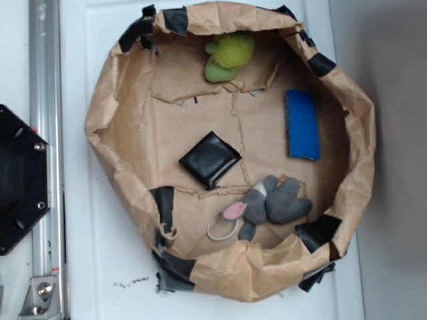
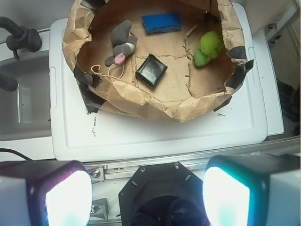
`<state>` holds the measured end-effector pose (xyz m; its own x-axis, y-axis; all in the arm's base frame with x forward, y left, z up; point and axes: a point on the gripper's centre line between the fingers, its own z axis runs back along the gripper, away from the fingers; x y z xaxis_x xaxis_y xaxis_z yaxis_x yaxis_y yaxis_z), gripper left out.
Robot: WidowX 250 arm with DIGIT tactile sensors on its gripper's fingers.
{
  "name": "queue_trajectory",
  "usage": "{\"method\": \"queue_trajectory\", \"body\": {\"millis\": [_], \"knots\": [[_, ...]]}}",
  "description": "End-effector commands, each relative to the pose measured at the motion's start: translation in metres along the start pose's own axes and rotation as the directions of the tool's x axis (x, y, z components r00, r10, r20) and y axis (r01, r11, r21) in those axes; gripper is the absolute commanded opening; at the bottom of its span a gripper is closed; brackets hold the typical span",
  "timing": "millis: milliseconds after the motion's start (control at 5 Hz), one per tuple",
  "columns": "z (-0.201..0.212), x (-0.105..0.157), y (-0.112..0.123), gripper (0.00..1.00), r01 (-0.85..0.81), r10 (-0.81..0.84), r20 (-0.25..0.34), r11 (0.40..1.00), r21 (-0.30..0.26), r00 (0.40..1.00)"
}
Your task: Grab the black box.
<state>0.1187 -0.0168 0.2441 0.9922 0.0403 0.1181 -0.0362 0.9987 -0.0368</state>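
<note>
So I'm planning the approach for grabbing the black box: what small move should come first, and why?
Probably advance the open gripper forward over the brown paper wall. The small glossy black square box lies flat inside, apart from the grey plush mouse, while the fingers sit back above the black hexagonal plate.

1. The black box [image 1: 210, 159] is glossy black.
2. The paper wall [image 1: 120, 180] is brown with black tape patches [image 1: 163, 203].
3. The sponge [image 1: 302, 124] is blue.
4. One plush toy [image 1: 229, 56] is yellow-green; the other, a mouse [image 1: 273, 204], is grey with a pink ear.
5. The tray [image 1: 100, 267] is white.
</note>
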Motion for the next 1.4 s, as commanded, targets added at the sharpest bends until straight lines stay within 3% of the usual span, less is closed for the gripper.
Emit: {"method": "queue_trajectory", "body": {"millis": [0, 200, 400, 600, 800, 1000, 1200], "knots": [[0.000, 0.000, 0.000, 1.00, 0.000, 0.000, 0.000, 1.000, 0.000, 1.000], [-0.007, 0.049, -0.006, 1.00, -0.080, 0.080, 0.005, 0.996, 0.045, 0.997], [-0.017, 0.077, -0.004, 1.00, -0.153, 0.154, -0.005, 0.987, 0.056, 0.988], [-0.037, 0.102, -0.006, 1.00, -0.383, 0.382, 0.027, 0.923, 0.045, 0.924], [-0.073, 0.107, -0.012, 1.00, -0.497, 0.497, 0.023, 0.866, 0.052, 0.868], [-0.093, 0.111, -0.009, 1.00, -0.505, 0.503, 0.051, 0.863, 0.027, 0.863], [-0.105, 0.107, 0.011, 1.00, -0.495, 0.493, 0.073, 0.869, 0.014, 0.867]]}}
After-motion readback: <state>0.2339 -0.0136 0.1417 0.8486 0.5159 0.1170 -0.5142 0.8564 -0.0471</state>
